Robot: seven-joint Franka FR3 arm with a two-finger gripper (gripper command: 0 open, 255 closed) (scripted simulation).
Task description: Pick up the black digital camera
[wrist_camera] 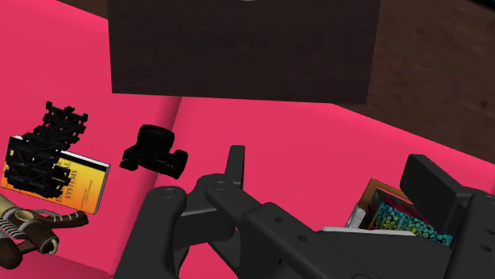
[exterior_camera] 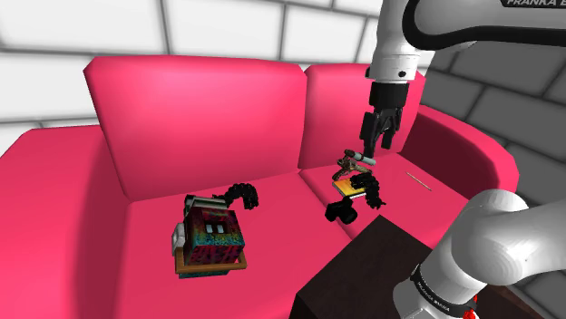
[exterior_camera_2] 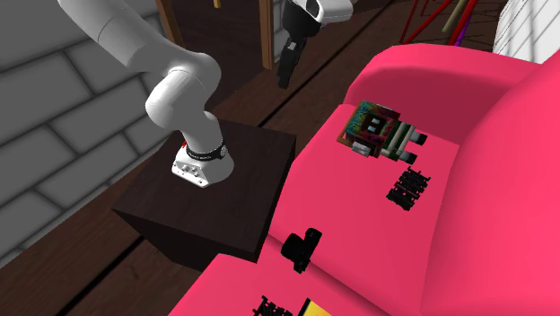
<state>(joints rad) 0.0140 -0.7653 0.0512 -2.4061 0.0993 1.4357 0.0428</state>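
One black camera [exterior_camera: 341, 212] lies free on pink sofa [exterior_camera: 181, 109], gripper [exterior_camera: 377, 145] spread above

Across the shoulder view, left to right: a patterned box [exterior_camera: 210, 237] sits on the sofa's seat, with a black chain-like piece [exterior_camera: 241, 194] just beside it. Further right the black camera rests on the seat near its front edge, close to the dark stand [exterior_camera: 372, 272]. Just behind the camera lies a yellow book [exterior_camera: 347, 187] with a second chain-like piece [exterior_camera: 370, 188] on it, and a small gadget [exterior_camera: 354, 161] sits at the book's far side. The gripper hangs in the air over that gadget, apart from the camera. A thin stick [exterior_camera: 418, 181] lies on the cushion at far right. In the wrist view the two fingers [wrist_camera: 235, 170] stand well apart with nothing clasped between them. The camera lies beyond them on the seat, just beside the book.
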